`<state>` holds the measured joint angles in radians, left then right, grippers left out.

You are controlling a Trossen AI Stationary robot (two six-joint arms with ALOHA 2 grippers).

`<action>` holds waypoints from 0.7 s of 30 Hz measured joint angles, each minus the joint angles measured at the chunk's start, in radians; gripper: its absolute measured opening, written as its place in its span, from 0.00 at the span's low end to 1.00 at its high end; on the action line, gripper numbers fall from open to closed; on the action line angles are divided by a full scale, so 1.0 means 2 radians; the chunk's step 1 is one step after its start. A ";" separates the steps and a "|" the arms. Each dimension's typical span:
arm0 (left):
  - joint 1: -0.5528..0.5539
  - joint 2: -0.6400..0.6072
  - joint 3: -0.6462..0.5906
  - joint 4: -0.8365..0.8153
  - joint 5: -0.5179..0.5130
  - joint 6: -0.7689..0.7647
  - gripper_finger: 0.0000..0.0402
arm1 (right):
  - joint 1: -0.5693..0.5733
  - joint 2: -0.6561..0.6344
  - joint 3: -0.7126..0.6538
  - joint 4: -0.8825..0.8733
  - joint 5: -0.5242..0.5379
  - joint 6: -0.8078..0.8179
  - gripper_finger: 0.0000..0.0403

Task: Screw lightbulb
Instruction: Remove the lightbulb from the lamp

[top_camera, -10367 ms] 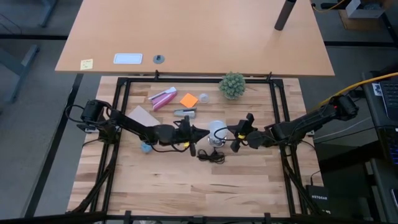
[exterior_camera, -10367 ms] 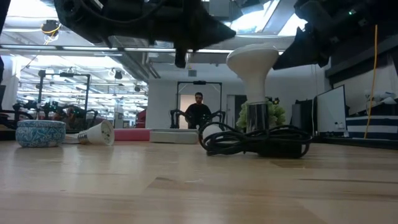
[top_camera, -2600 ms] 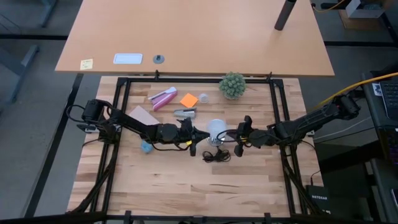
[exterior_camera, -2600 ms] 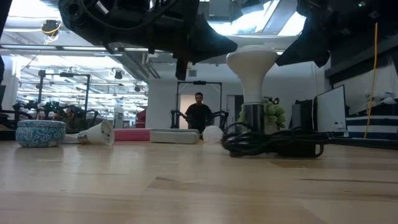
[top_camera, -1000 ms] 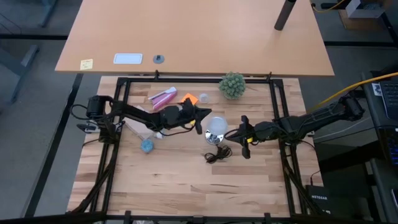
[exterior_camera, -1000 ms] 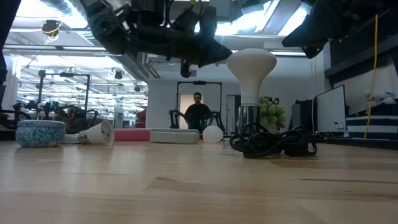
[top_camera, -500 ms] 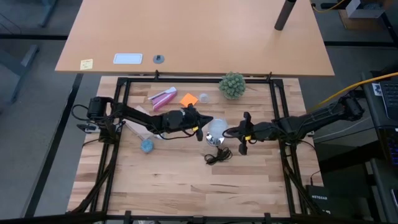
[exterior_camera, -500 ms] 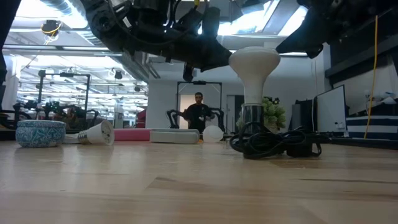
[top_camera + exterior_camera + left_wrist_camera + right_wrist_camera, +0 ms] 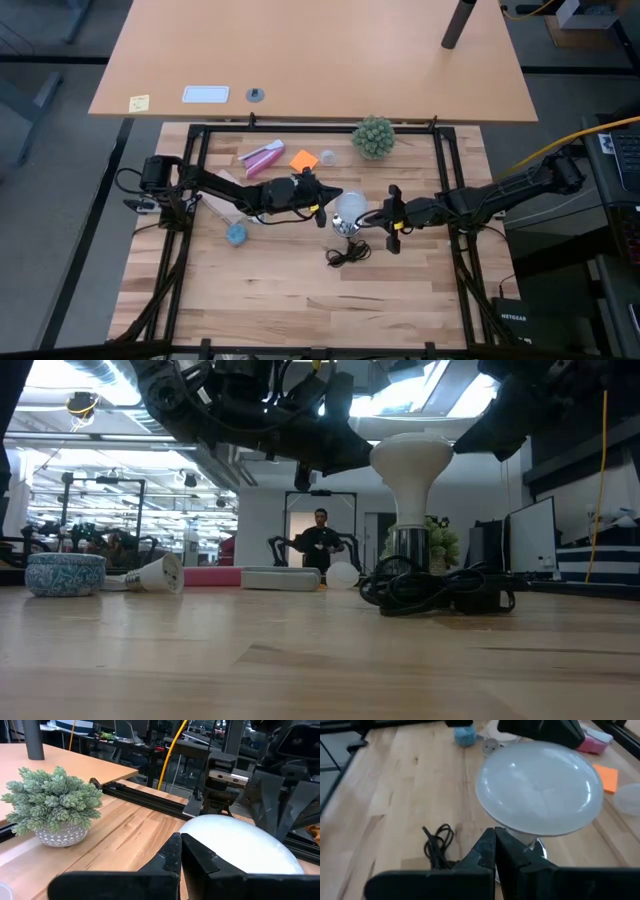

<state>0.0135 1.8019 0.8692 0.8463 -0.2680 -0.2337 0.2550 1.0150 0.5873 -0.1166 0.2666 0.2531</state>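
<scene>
The lightbulb (image 9: 347,209) stands upright, its white dome (image 9: 411,458) on top and its base down in a shiny metal socket (image 9: 409,548) resting on the table. A black cord (image 9: 347,253) lies coiled beside the socket. My left gripper (image 9: 334,195) is shut and level at the dome's left side, its tips (image 9: 176,839) right before the dome (image 9: 240,845). My right gripper (image 9: 371,212) is shut and slants down at the bulb's right side, its tips (image 9: 494,832) under the dome's rim (image 9: 540,827). My left gripper's shut fingertips stand level at the side of the dome (image 9: 192,827), coming from the table's left; I cannot tell whether they touch it. My right gripper's shut fingertips point at the bulb's neck (image 9: 520,840) below the dome, from the table's right; I cannot tell whether they touch it.
A green plant ball (image 9: 373,136) stands at the far edge. A pink item (image 9: 262,156), an orange note (image 9: 303,160) and a small white ball (image 9: 327,157) lie behind my left arm, a blue bowl (image 9: 235,235) in front of it. A person (image 9: 320,540) stands far behind.
My left gripper has swung a little toward the table's far edge and closer to the bulb's dome, staying shut. The cord beside the socket has shifted slightly. The bulb stays upright in its socket.
</scene>
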 joint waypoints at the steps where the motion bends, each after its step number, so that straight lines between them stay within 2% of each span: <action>1: 0.000 0.000 0.000 0.000 0.000 0.000 0.00 | 0.000 0.001 0.000 -0.001 0.002 0.000 0.01; 13: -0.004 0.000 -0.001 -0.001 -0.007 -0.001 0.00 | 0.000 0.004 0.000 -0.001 0.052 0.001 0.01; 21: -0.018 -0.001 -0.001 -0.001 -0.010 -0.008 0.00 | 0.001 0.003 0.000 -0.017 0.058 0.017 0.01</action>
<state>-0.0219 1.8008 0.8677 0.8444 -0.2886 -0.2499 0.2565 1.0214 0.5873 -0.1515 0.3830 0.2875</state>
